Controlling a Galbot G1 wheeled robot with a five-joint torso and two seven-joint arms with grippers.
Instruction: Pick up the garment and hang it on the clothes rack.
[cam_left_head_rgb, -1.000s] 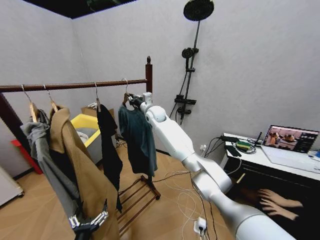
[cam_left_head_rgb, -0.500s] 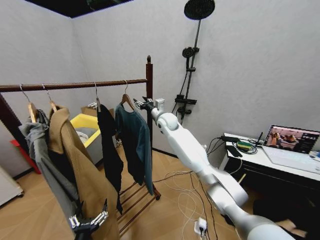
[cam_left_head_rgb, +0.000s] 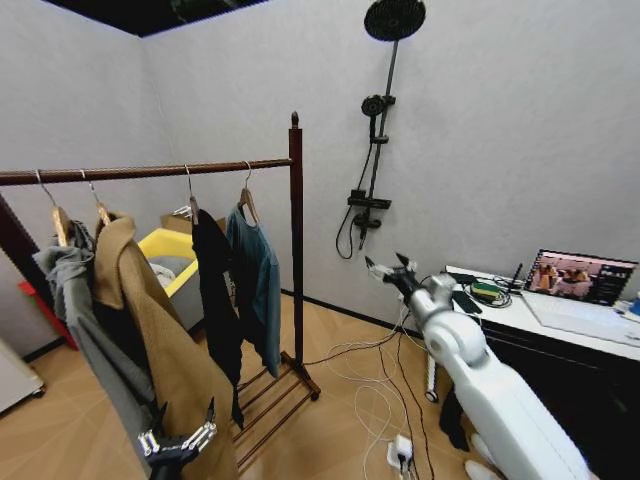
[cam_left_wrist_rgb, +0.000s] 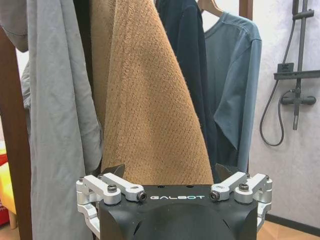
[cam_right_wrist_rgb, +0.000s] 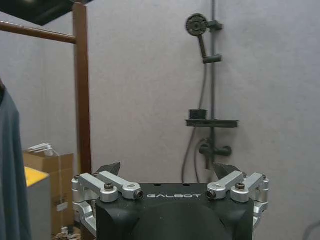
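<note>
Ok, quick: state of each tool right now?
Left tool: open, empty, low by the tan coat.
Right tool: open, empty, away from the clothes rack.

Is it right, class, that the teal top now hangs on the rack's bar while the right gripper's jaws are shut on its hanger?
Not quite. The teal top does hang on the rack, but the head view shows the right gripper apart from it, jaws open and empty.

Room: grey textured walls (cam_left_head_rgb: 520, 130); wooden floor (cam_left_head_rgb: 340, 400) strewn with white cables (cam_left_head_rgb: 375, 395); black shower-head stand (cam_left_head_rgb: 375, 120) against the wall; worktop (cam_left_head_rgb: 560, 330) carrying an open laptop (cam_left_head_rgb: 582, 280) (screen lit).
</note>
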